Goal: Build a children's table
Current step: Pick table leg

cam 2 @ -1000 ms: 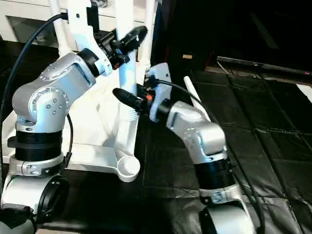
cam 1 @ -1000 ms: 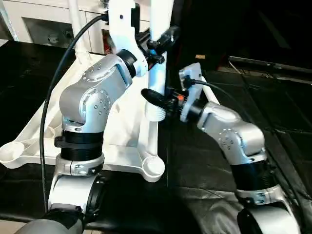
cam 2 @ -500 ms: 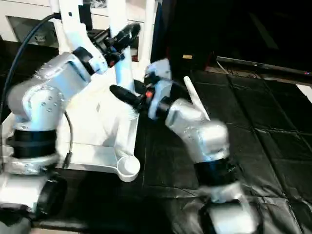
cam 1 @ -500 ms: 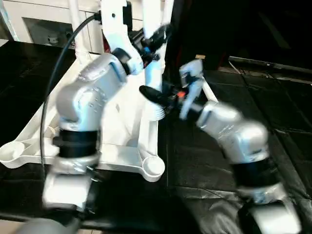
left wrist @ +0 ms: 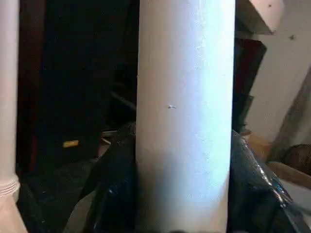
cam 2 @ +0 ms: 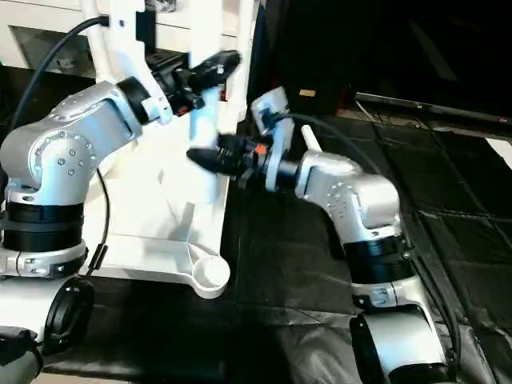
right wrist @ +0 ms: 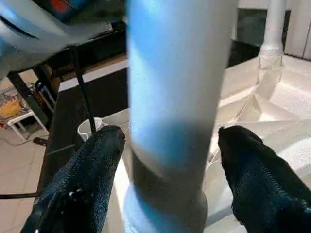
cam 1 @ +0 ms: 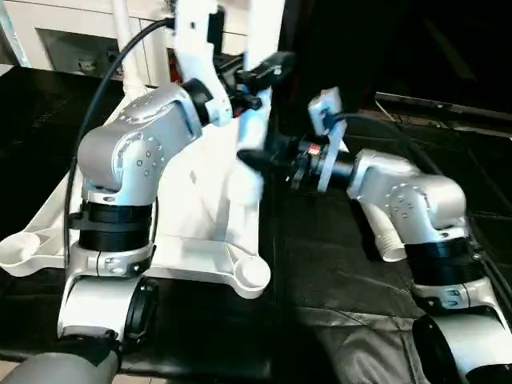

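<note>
Table leg (left wrist: 184, 111), right jaws now spread clear of it.

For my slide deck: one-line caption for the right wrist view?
Right gripper with jaws open on either side of a white table leg, the tabletop behind.

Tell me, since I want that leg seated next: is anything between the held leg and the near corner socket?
Nothing visible blocks it. The left gripper holds the leg upright over the tabletop; the right gripper straddles it, fingers apart. The corner socket looks open.
</note>
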